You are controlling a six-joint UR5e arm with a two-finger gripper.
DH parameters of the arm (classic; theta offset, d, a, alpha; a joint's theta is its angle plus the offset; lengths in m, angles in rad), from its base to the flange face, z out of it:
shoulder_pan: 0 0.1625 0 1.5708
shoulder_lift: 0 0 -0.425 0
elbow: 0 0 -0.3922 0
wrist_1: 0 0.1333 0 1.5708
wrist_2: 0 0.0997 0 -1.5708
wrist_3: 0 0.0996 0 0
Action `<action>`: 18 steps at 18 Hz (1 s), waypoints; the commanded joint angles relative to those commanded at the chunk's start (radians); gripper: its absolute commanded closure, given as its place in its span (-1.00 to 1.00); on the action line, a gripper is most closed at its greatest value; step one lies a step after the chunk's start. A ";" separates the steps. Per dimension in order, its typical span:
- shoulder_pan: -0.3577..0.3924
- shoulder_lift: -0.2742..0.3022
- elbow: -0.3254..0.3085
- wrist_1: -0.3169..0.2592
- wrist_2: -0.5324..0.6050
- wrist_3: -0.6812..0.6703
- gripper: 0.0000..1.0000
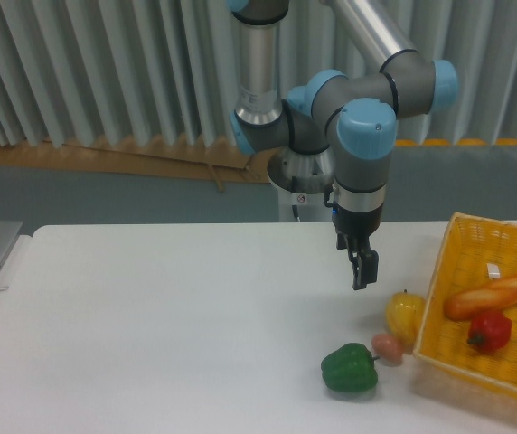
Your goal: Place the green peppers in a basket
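The green pepper (pixel 350 368) sits nearest the camera on the white table (pixel 150 325), a small pinkish item (pixel 388 347) touching its 2 o'clock side and the yellow pepper (pixel 405 313) just beyond. From the gripper (pixel 361 274), the pepper lies at about 6 o'clock, below and apart. The fingers look nearly together and empty. The yellow basket (pixel 439 298) waits at the pepper's 2 to 3 o'clock, holding a red pepper (pixel 490 331) and a bread loaf (pixel 498 293).

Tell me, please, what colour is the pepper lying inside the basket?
Red, seen in the fixed camera view: the pepper lies in the yellow basket below a baguette.
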State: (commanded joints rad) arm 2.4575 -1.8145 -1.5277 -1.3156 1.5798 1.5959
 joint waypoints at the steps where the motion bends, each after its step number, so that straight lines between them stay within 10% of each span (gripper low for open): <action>1: 0.000 0.001 0.000 0.001 0.000 0.001 -1.00; 18: 0.000 0.007 -0.003 -0.004 0.051 0.001 -1.00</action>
State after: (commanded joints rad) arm 2.4574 -1.8070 -1.5309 -1.3192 1.6304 1.5969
